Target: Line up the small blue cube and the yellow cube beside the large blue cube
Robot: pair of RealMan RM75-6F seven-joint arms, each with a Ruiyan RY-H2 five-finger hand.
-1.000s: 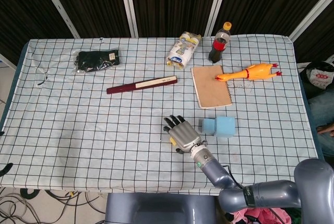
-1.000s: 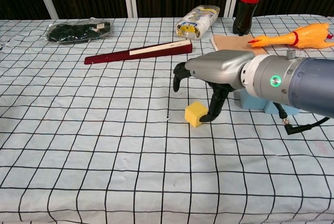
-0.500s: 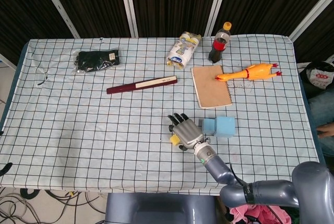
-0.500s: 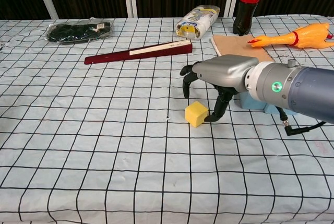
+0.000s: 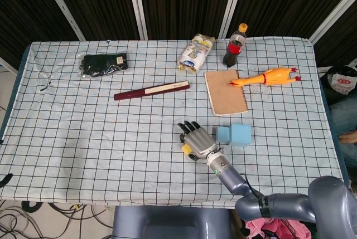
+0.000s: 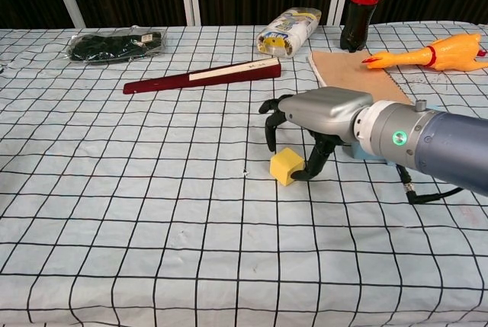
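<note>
My right robot hand (image 6: 309, 125) hovers over the yellow cube (image 6: 287, 166), fingers spread, nothing gripped. It looks light and rigid; I'd pinch opposite flat faces.

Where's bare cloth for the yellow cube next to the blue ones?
Free: the near-left cloth, south of the fan and left of the right hand. Also right of the blue cubes. Crowded: between yellow cube and blue cubes, filled by the hand; notebook beyond.

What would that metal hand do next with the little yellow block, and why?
Probably close its fingers on the yellow cube. The right hand is arched over it with fingers apart, and the cube sits on the cloth, away from the large blue cube.
</note>
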